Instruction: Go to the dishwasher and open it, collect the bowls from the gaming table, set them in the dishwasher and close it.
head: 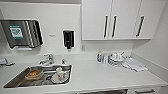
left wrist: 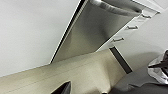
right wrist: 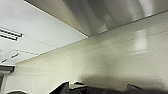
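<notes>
The robot stands square against the kitchen counter point(head: 100, 77). Nearest, low down by the floor, both arms hang in front of the cabinets. From the left wrist, the dishwasher point(left wrist: 100, 27) shows as a brushed steel front, shut, rising from the pale floor point(left wrist: 75, 72) to its bar handle point(left wrist: 117, 7) along the top edge. That bar's long axis lies level, parallel to the counter edge, and it sits above and ahead of the left arm. White drawer fronts point(left wrist: 130, 27) with small pulls stand just beside it. The right wrist camera also looks up a steel face point(right wrist: 112, 12) from the floor, so I judge the two arms about equally close, though the left has the plainer line to the handle (a reach upward, then a pull outward and down). Whether either gripper's fingers are spread or closed, I cannot tell.

Further off, on top: a sink point(head: 15, 80) holding crockery, a tap point(head: 47, 60), a soap dispenser point(head: 68, 38), wall cabinets point(head: 112, 20).
</notes>
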